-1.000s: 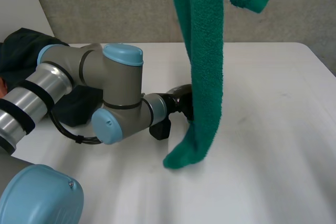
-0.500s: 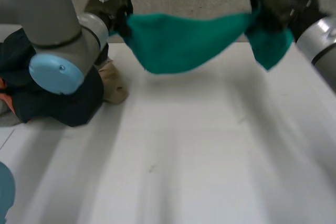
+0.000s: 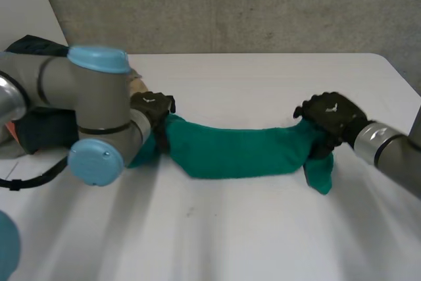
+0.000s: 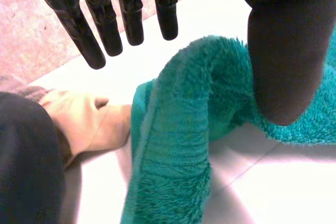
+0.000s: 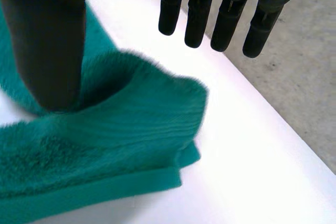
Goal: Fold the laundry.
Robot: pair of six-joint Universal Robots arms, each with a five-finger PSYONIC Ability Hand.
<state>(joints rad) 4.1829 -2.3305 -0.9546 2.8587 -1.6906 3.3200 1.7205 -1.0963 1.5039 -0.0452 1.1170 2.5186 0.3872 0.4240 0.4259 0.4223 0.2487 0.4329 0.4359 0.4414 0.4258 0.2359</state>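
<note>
I see the green towel [image 3: 237, 153] lying stretched across the white table [image 3: 263, 228]. My left hand [image 3: 152, 107] and right hand [image 3: 332, 116] are at its ends, fingers straight, gripping nothing.

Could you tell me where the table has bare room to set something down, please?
The white table is bare between the green terry towel and its near edge, and behind the towel. Crowded beside the left hand: dark clothes pile, beige cloth.

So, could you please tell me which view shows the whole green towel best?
The head view: the green towel lies stretched across the table from the left robot hand to the right robot hand. Each wrist view catches one bunched end.
</note>
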